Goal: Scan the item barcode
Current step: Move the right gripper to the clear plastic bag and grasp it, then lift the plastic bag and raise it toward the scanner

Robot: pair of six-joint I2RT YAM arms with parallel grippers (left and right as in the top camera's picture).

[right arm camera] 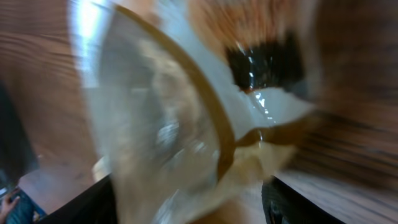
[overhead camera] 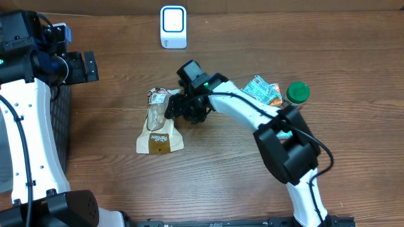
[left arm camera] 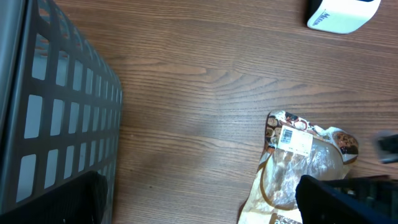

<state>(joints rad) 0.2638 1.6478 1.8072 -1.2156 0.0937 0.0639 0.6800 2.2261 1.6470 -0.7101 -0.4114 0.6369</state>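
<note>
A tan bread bag (overhead camera: 159,126) with a clear window lies mid-table, and a white barcode label (left arm camera: 295,140) faces up near its top end. My right gripper (overhead camera: 180,107) is down at the bag's upper right. In the right wrist view the blurred bag (right arm camera: 174,124) fills the gap of my right gripper (right arm camera: 193,205), whose fingers stand wide on either side of it. The white scanner (overhead camera: 173,26) stands at the table's far edge. My left gripper (overhead camera: 82,66) hovers open and empty at the far left, well away from the bag (left arm camera: 305,162).
A dark mesh basket (left arm camera: 56,106) runs along the left side under the left arm. A colourful snack packet (overhead camera: 262,90) and a green-lidded jar (overhead camera: 297,93) lie just beyond the right arm. The scanner (left arm camera: 341,14) shows at the left wrist view's top right.
</note>
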